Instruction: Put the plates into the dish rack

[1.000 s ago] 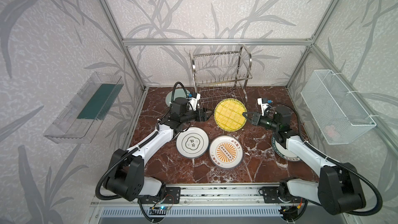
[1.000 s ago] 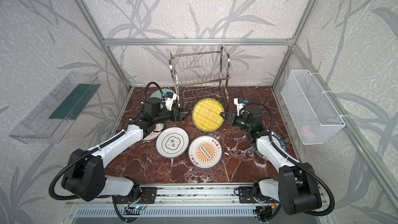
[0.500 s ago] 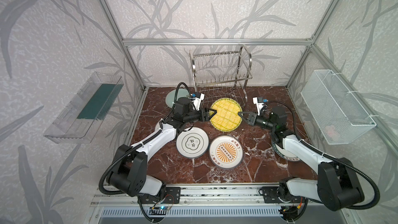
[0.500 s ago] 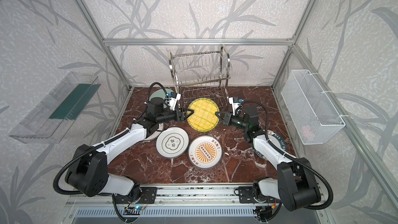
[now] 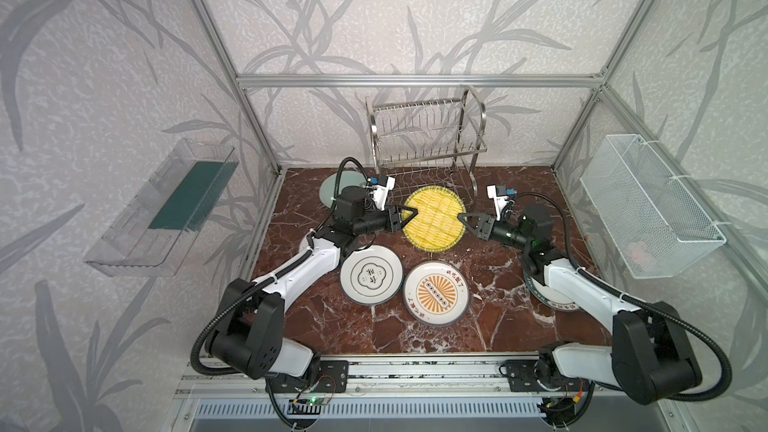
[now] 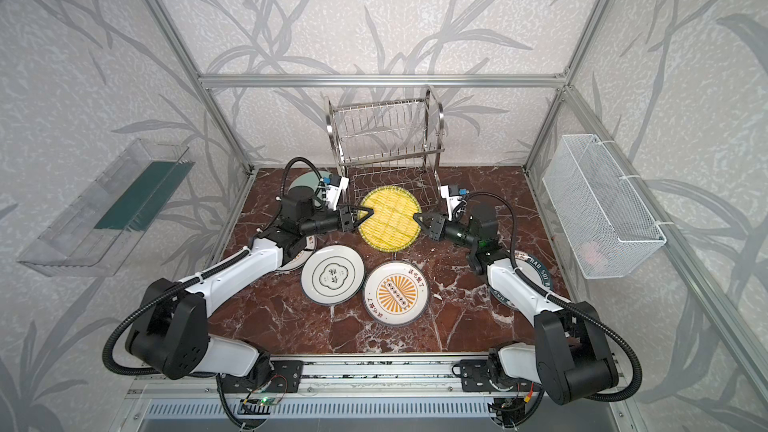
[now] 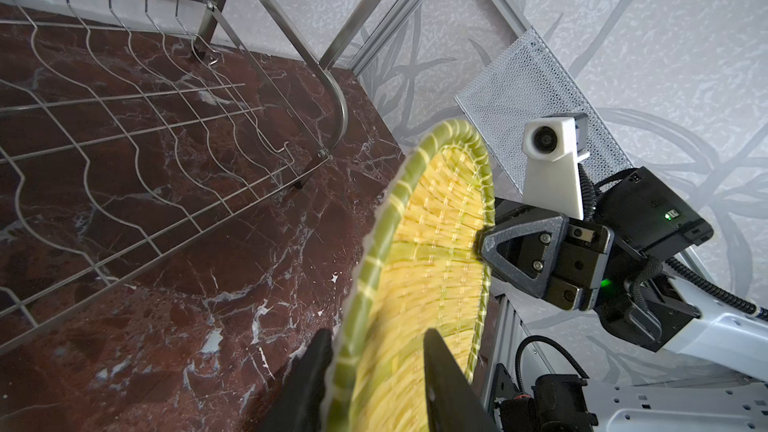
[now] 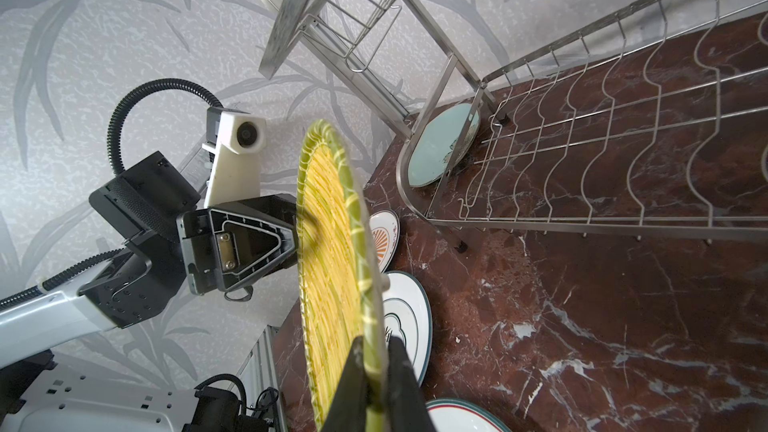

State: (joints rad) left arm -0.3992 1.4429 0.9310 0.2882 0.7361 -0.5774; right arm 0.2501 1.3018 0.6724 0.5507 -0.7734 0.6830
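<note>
The yellow ribbed plate [image 5: 434, 218] [image 6: 390, 218] hangs tilted on edge in front of the dish rack [image 5: 424, 135] [image 6: 386, 130]. My right gripper [image 5: 459, 216] [image 8: 376, 344] is shut on its right rim. My left gripper [image 5: 415, 213] [image 7: 378, 338] straddles the opposite rim: one finger lies against the back, the other stands off the face. Flat on the table lie the quatrefoil plate [image 5: 371, 274], a sunburst plate [image 5: 436, 292], the mint plate [image 5: 332, 189] beside the rack, a lettered-rim plate [image 6: 536, 268] under my right arm and another sunburst plate [image 8: 382, 238] under my left arm.
A white mesh basket [image 5: 648, 209] hangs on the right wall and a clear plastic tray [image 5: 166, 205] on the left wall. The rack's lower tier of wavy wires [image 7: 166, 118] lies just behind the held plate. Aluminium frame posts stand at the table's corners.
The right gripper carried the yellow plate leftward and slightly toward the rack. The left gripper reached in to the plate's left rim and its jaws narrowed around it.
</note>
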